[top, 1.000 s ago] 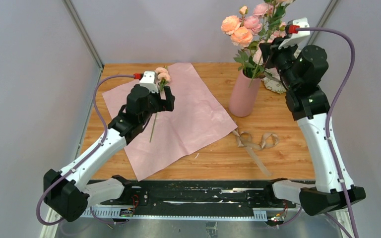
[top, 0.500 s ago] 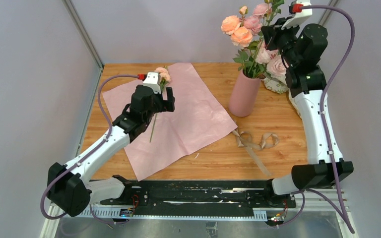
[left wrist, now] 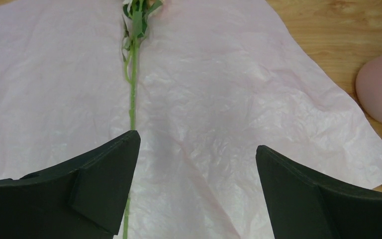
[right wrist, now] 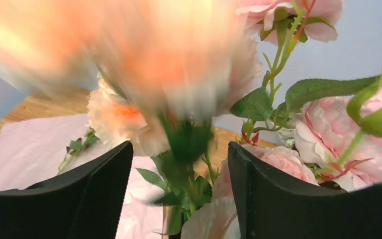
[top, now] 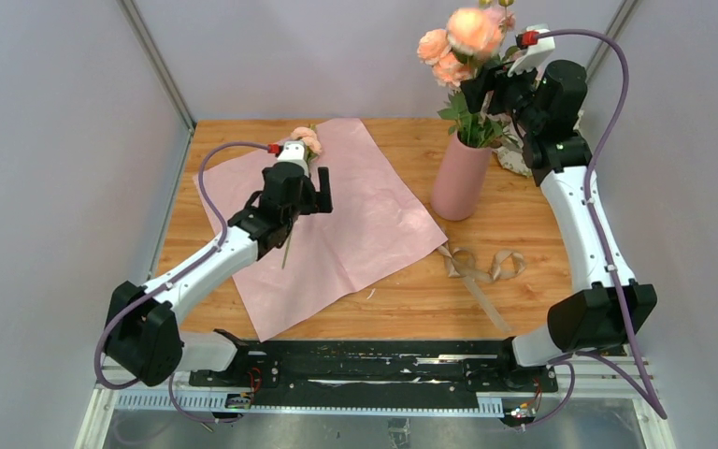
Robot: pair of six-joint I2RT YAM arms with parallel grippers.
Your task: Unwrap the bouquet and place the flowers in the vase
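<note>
Swings left at the right gripper [top: 479, 94], now spread apart from a tight pinch, with a motion-blurred peach bloom just ahead of its jaws and the vase [top: 461, 178] directly below, holding the flowers [top: 451, 51] already delivered; reads as one more stem just let go. Hovers spread wide at the left gripper [left wrist: 197, 149], straddling the last stem [left wrist: 132, 84] flat on the pink paper [top: 365, 224] underneath, probably next to lift.

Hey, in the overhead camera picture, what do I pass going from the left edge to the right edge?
Left arm's base → loose flower lying on the pink paper → pink vase → right arm's base.
</note>
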